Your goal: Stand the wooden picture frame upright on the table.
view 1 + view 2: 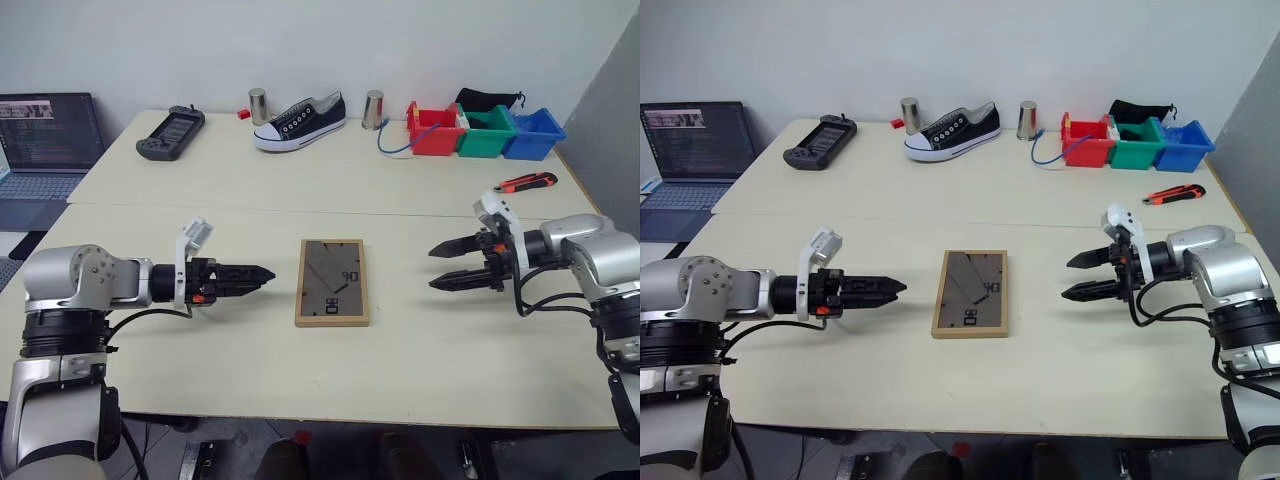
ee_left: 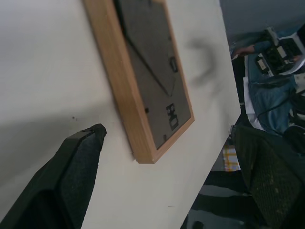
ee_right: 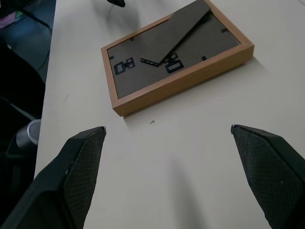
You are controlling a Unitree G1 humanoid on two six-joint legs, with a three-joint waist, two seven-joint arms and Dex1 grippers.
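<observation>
I see the wooden picture frame (image 1: pixel 332 282) lying flat near the middle of the front slab of the table (image 1: pixel 250 370), back side up: a light-wood rectangular rim around a dark grey matte backing with a thin stand flap folded against it. The table is pale cream and matte, two slabs with a thin seam between them. My left claw (image 1: pixel 262 273) hangs just left of the frame, pointing at it; its black fingers look close together from the head views, edge-on, yet they stand spread and hold nothing. My right claw (image 1: pixel 439 267) is further off on the frame's other side, its two tapered black fingers clearly parted and empty. The right wrist view gives me what the head views do not: small black clips on the backing and the textured faces of the fingers (image 3: pixel 81 162). On the rear slab I count one black-and-white sneaker (image 1: pixel 300 121), two metal cups (image 1: pixel 258 105), three plastic bins (image 1: pixel 487 131) in red, green and blue, one game controller (image 1: pixel 171 132) and one orange utility knife (image 1: pixel 526 182). A laptop (image 1: pixel 45 140) sits beyond the table's left edge.
</observation>
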